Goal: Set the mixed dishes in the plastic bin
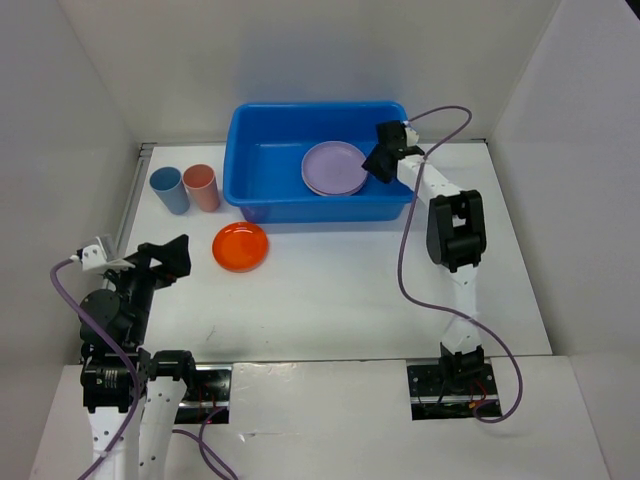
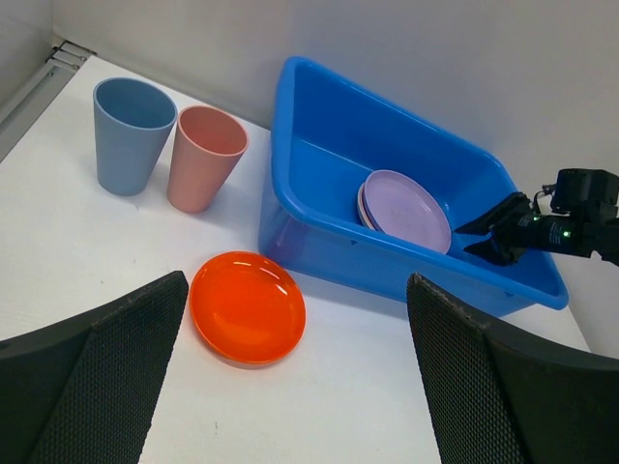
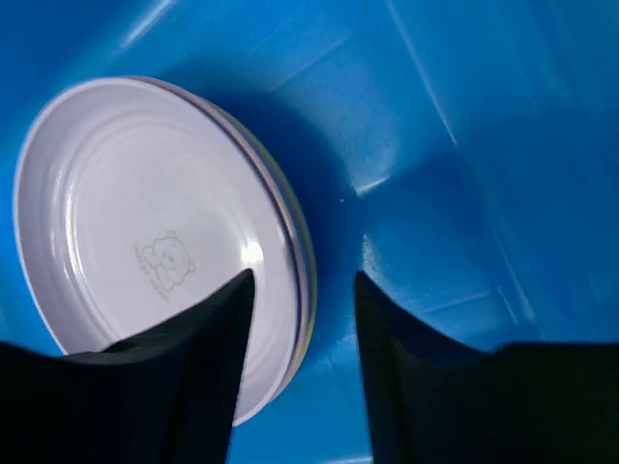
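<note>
The right end effector [image 1: 383, 160] hangs inside the right-hand part of the plastic bin [image 1: 268, 160], its two fingers [image 3: 198, 367] apart and clamped on nothing. In the right wrist view the near rim of the lavender plate [image 3: 145, 242] shows in the gap between them, close to one finger, with bare blue bin floor [image 3: 484, 145] beside it. That plate lies face up on the bin floor on top of a small stack. Thin edges of other plates show under it, but their colours are hard to tell. The stack sits towards the bin's right half, and the bin stands at the far side of the white worktop [image 1: 330, 290]. The left end effector [image 1: 170, 255] is held high over the near left of the worktop, its fingers [image 2: 106, 367] spread wide and holding nothing, and it faces the bin. Just ahead of it the orange plate [image 1: 240, 246] lies flat on the worktop, near the bin's front left corner but apart from it. Farther back, left of the bin, the blue cup [image 1: 168, 189] and the salmon-pink cup [image 1: 201, 186] stand upright side by side, mouths up, the salmon-pink one nearer the bin.
</note>
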`<act>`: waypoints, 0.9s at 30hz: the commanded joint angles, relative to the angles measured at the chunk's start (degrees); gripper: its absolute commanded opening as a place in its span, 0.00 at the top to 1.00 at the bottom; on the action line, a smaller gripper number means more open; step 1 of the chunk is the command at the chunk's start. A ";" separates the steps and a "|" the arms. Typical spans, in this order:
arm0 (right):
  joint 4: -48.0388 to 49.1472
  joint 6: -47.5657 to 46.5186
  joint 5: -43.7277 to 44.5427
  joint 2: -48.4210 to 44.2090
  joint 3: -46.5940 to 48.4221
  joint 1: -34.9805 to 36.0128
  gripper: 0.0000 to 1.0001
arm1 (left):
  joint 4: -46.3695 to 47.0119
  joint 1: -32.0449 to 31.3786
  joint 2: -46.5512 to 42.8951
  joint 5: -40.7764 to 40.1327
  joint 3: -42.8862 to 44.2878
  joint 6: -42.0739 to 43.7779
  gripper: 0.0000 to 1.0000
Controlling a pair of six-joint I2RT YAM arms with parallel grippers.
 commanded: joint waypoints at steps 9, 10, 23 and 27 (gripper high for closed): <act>-0.64 -4.29 -9.76 -22.18 4.20 0.61 0.11 | 3.17 0.42 6.49 5.22 0.60 0.08 0.00; 0.14 -4.29 -10.82 -24.02 2.28 1.22 0.11 | 3.17 0.42 7.91 6.36 0.60 0.69 0.05; 3.31 -6.75 -16.72 -47.41 -14.33 6.15 0.09 | 9.46 3.40 31.53 37.79 -1.76 -7.10 1.00; 7.43 -3.77 -19.00 -55.13 -22.68 6.15 0.09 | 18.11 7.36 35.52 49.18 -7.92 -12.75 0.39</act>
